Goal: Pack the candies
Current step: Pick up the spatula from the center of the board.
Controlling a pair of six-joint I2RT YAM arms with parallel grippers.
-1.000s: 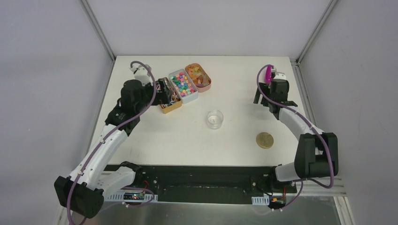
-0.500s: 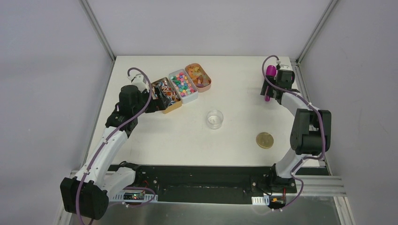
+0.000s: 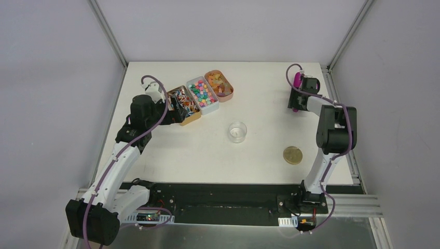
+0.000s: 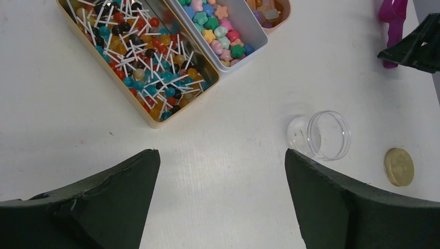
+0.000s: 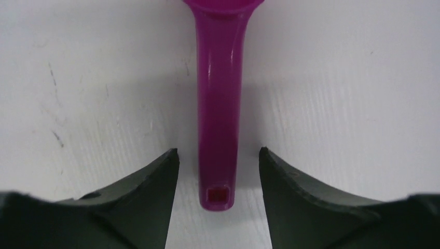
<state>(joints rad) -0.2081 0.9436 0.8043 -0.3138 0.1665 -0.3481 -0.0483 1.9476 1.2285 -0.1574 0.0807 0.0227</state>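
Black fingers of your left gripper (image 4: pixel 220 161) stand wide apart with nothing between them, parked just beside the yellow tin (image 4: pixel 155 123), on its 8 o'clock side from above. The candies (image 4: pixel 136 56) are heaped in that tin, around 11 o'clock on the tabletop (image 3: pixel 259 150): tiny ball heads on white sticks, all tangled.

I'd guess they're light, hard and rolly, and the sticks will snag, so don't pinch. Dig under the pile instead. More sweets fill the white tin (image 4: pixel 248 23) and orange tin (image 4: pixel 284 9) next door.

The clear jar (image 3: pixel 237 132) is dead centre, with the gold lid (image 3: pixel 292 155) at its 4 o'clock.

At 2 o'clock your right gripper (image 5: pixel 218 153) straddles the purple scoop (image 5: pixel 220 78) handle, partly open with a sliver of gap on each side, not clamped. It looks like stiff, glossy plastic, probably slippery, so take it squarely near the handle's end.
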